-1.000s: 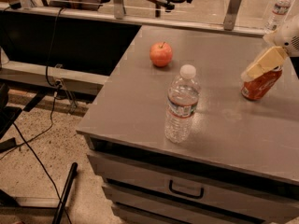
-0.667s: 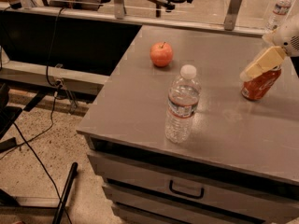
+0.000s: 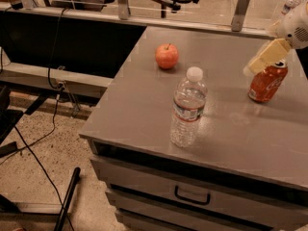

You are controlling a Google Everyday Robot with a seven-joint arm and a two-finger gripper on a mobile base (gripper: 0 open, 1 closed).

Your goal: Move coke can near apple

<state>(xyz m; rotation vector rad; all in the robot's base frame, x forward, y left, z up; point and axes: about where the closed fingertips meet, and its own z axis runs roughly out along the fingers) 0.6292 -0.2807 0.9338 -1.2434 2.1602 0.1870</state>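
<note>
**A:** What is being shown in the camera view?

**B:** A grey cabinet top (image 3: pixel 144 105) is being viewed from above and in front. The gripper (image 3: pixel 260 61) is being held at the right edge of the view, slanting down and leftward onto the silver top of the coke can (image 3: pixel 267 83).

**A:** Is the coke can being gripped?

**B:** No. Contact with the upper rim appears to be being made, but nothing is being held, though how far the gripper is open is not being shown. The coke can is being seen standing upright, with its base on the cabinet top near the right side.

**A:** And where is the apple being kept?

**B:** The apple (image 3: pixel 167 56) is being left towards the far left of the cabinet top, well apart from the coke can. A water bottle (image 3: pixel 188 107) is being left upright nearer the front, roughly between the two but forward of the line joining them.

**A:** How far along is the task being judged?

**B:** Only the opening step is being counted as under way: the coke can is being reached. The carry across to the apple and the setting down beside it are being counted as left. The water bottle is being judged a thing to be passed behind, lest it be knocked over
</note>
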